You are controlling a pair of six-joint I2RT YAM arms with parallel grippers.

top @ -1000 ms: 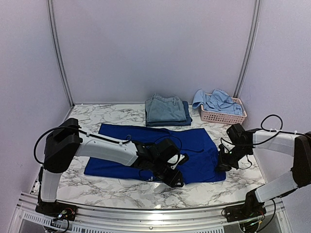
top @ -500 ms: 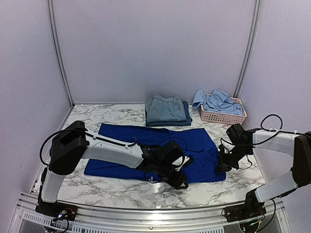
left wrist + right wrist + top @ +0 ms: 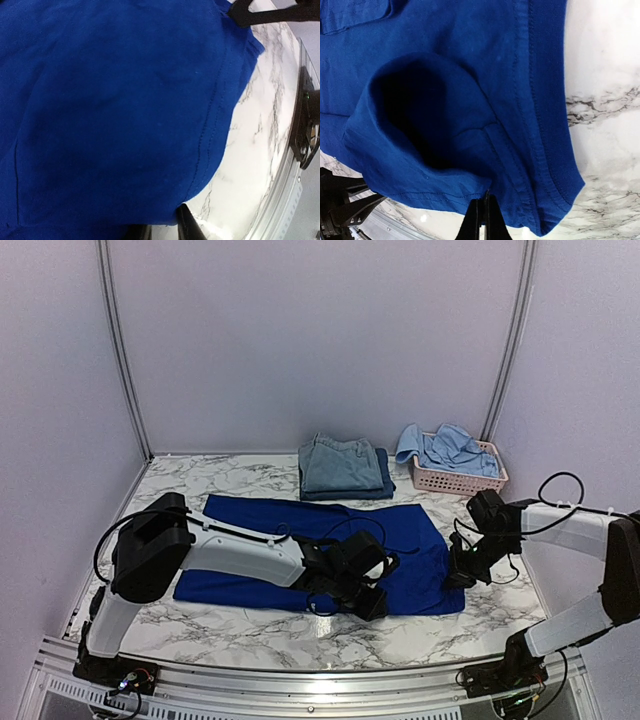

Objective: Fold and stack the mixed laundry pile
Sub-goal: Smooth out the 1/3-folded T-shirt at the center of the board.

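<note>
From above, a royal-blue T-shirt (image 3: 250, 530) lies spread on a marble table (image 3: 200, 632), with the left gripper (image 3: 368, 602) at its near edge and the right gripper (image 3: 458, 578) at its right corner; folded denim (image 3: 335, 465) and a pink basket (image 3: 455, 481) of light-blue cloth (image 3: 450, 448) sit behind. The left wrist view is mostly blue fabric, with one fingertip (image 3: 186, 226) under the hem, so its grip cannot be told. The right wrist view shows closed fingers pinching the hem beside a raised fold.
</note>
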